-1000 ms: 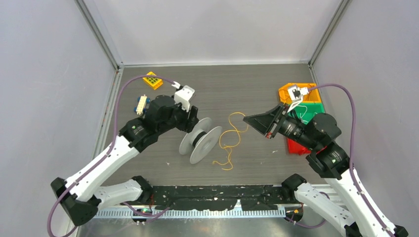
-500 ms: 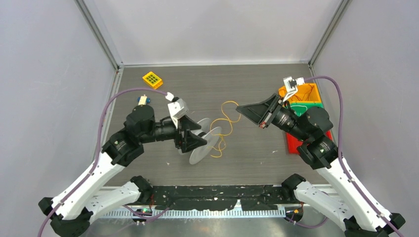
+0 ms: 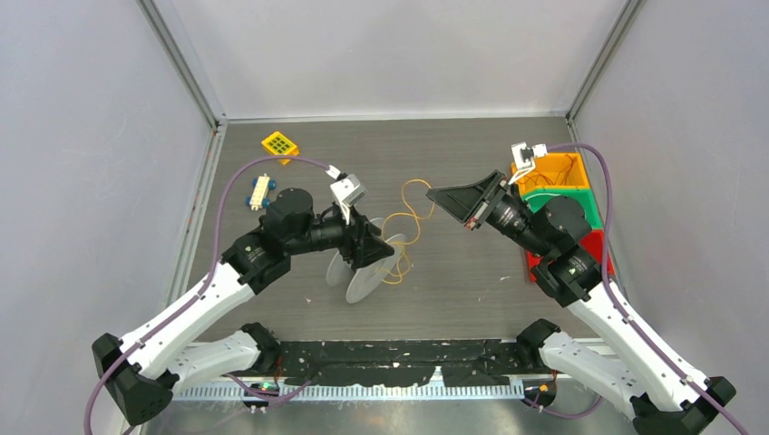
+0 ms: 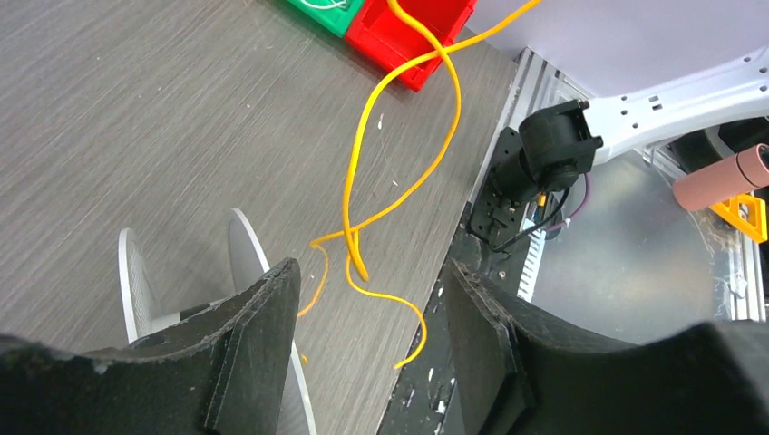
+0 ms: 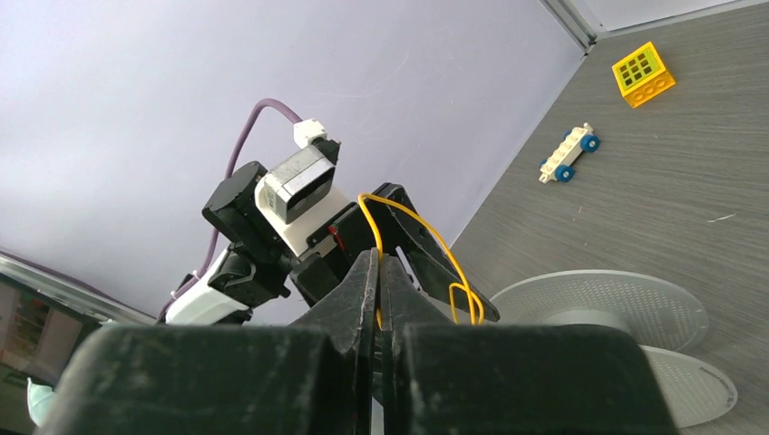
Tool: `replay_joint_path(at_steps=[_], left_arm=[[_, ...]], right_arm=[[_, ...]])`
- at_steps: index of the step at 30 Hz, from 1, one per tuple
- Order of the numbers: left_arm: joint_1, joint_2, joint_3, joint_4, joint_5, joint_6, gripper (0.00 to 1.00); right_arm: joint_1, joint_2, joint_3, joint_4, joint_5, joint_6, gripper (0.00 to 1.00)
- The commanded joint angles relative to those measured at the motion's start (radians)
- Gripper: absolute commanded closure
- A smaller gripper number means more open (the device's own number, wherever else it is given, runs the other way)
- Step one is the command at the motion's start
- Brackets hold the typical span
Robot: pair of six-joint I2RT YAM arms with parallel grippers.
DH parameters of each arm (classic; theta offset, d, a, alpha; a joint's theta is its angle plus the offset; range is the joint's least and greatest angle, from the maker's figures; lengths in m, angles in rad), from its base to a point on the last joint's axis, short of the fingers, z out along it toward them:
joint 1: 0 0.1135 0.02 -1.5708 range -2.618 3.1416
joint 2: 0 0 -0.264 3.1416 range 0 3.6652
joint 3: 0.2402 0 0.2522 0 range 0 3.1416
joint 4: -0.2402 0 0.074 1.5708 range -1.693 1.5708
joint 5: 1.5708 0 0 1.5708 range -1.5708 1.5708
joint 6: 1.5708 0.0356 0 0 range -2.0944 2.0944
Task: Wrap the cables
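1. The cable is a thin yellow-orange wire near the middle of the worktop, between the two arms.
2. The right jaws are pressed together on the cable. In the right wrist view the wire rises from the seam between the closed black fingers and arcs over them.
3. From that pinch, held above the worktop, the cable hangs in loose loops towards the spool, and curled strands lie on the worktop just beside it.
4. Whether any wire is wound on the spool's hub cannot be told.
5. The left jaws stand apart. Only the cable on the worktop below shows in the gap between their fingers.
6. The spool, grey with two round flanges, lies tilted near the worktop's middle. Its flanges show just beside one left finger in the left wrist view.
7. An orange bin, a green bin and a red bin sit in a row along the right edge.
8. A yellow block lies near the far left corner.
9. A white toy car with blue wheels lies by the left edge.
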Motion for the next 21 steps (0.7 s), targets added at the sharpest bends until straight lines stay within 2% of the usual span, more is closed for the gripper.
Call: replay_joint_path(at_steps=[1, 9, 12, 16, 19, 21], left_arm=[[-0.004, 0.019, -0.032, 0.145, -0.01, -0.056, 0.41], [-0.005, 0.055, -0.032, 0.181, 0.008, -0.099, 0.46], [-0.007, 0.066, -0.035, 0.198, 0.008, -0.111, 0.53], [-0.007, 0.078, -0.025, 0.207, 0.025, -0.119, 0.83], [-0.007, 0.076, -0.007, 0.192, 0.026, -0.124, 0.97], [-0.007, 0.068, 0.009, 0.184, 0.04, -0.148, 1.0]], right_arm=[[0.006, -0.016, -0.001, 0.073, 0.039, -0.002, 0.95], [0.006, -0.024, -0.007, 0.07, 0.054, -0.004, 0.95], [0.006, -0.027, -0.008, 0.069, 0.055, -0.005, 0.95], [0.007, -0.039, -0.016, 0.054, 0.063, -0.011, 0.95], [0.006, -0.056, -0.015, -0.011, 0.097, -0.046, 0.95], [0.006, -0.073, -0.009, -0.072, 0.125, -0.137, 0.93]])
